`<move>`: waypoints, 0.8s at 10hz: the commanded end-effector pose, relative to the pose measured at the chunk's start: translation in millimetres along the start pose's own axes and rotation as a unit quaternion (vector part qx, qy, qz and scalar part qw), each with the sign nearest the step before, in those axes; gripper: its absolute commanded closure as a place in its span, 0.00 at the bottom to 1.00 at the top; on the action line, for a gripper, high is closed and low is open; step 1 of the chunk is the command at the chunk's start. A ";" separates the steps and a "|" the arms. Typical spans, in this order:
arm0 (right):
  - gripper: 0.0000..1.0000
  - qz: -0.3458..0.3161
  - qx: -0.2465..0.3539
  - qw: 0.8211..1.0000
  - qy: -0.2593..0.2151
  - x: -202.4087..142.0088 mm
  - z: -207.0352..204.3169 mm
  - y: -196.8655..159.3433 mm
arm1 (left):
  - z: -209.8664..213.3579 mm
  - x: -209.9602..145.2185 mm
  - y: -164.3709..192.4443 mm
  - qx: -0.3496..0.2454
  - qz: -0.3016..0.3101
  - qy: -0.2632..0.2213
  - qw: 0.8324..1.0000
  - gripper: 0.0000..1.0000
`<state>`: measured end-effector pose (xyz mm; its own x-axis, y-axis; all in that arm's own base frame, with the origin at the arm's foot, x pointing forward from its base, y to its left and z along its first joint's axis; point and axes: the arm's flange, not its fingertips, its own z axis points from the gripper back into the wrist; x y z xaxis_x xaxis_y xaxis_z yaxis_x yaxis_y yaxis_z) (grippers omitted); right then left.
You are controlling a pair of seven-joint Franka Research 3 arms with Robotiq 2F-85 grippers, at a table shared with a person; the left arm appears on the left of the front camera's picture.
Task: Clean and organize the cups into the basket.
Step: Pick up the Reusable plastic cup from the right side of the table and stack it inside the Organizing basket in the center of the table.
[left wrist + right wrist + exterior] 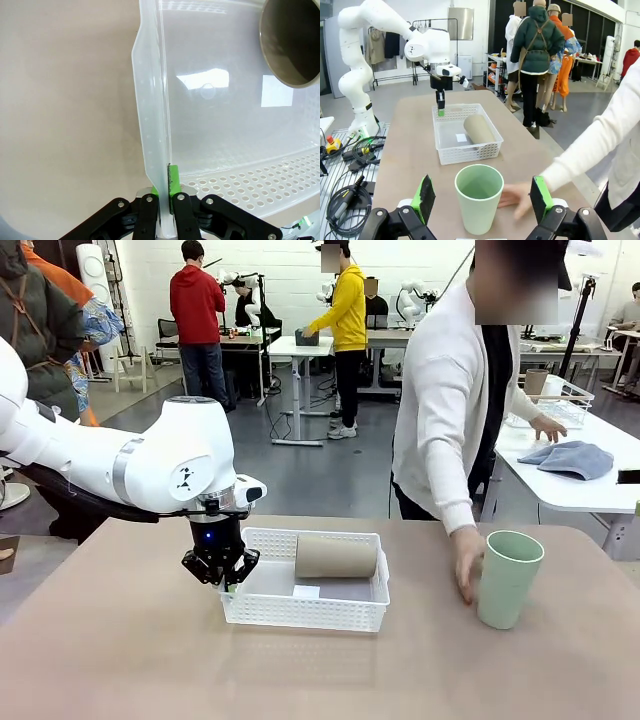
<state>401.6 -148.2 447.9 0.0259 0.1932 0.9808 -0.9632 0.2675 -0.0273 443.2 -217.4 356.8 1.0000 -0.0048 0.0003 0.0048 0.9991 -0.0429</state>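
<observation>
Your left gripper [228, 583] is pinched tight on the left end wall of the white mesh basket [300, 618], one green pad inside the rim and one outside. A tan-brown cup [335, 556] lies on its side inside the basket, along its far wall and right of its middle. Right of the basket and well clear of it, the mint green cup [508, 578] stands upright on the table [120, 660], with the person's hand [466, 562] flat just beside it, on the basket's side. Your right gripper [483, 196] has its fingers spread wide and grips nothing; the green cup stands ahead of them.
</observation>
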 end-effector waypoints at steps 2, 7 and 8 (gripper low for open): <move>0.00 0.002 0.000 1.000 -0.002 1.5 -0.5 0.3 | 2.5 0.6 -0.6 -0.002 0.001 -0.004 1.000 1.00; 0.00 -0.012 0.012 1.000 0.008 -42.5 -14.2 -15.8 | 2.5 0.6 -0.6 -0.002 0.001 -0.004 1.000 1.00; 0.00 -0.014 0.015 1.000 0.012 -63.9 -13.5 -17.2 | 2.5 0.6 -0.6 -0.002 0.001 -0.004 1.000 1.00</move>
<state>412.2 -147.5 406.3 0.0692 0.1904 0.9793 -0.9662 0.2571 0.0182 443.2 -217.4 356.9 1.0000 -0.0048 0.0003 0.0048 0.9991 -0.0429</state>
